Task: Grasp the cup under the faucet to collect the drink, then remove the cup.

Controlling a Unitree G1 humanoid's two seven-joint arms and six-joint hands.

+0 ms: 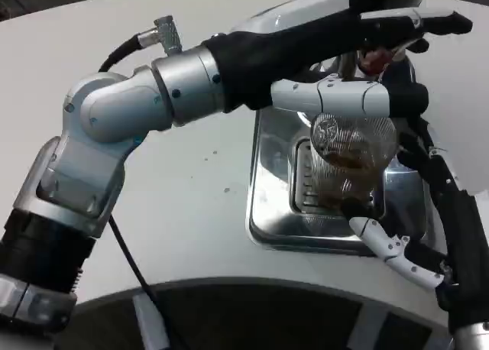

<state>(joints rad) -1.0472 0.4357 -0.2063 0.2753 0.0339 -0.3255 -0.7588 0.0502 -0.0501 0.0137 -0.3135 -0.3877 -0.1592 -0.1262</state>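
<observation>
Cup (pixel 353 153), clear and part-filled with brown drink, stands over the steel drip tray (pixel 273 212) on the white surface, my right robot hand (pixel 397 212) open around it, not yet holding it, while my left robot hand (pixel 359 59) presses the faucet (pixel 372 58); collecting now, I judge; next, release and lift out level.

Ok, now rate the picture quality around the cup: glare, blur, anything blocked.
Head view: glare on the steel tray; the clear cup reads soft, its rim lost behind the left hand; the right hand at the frame edge covers its right side; liquid level hard to judge.
</observation>
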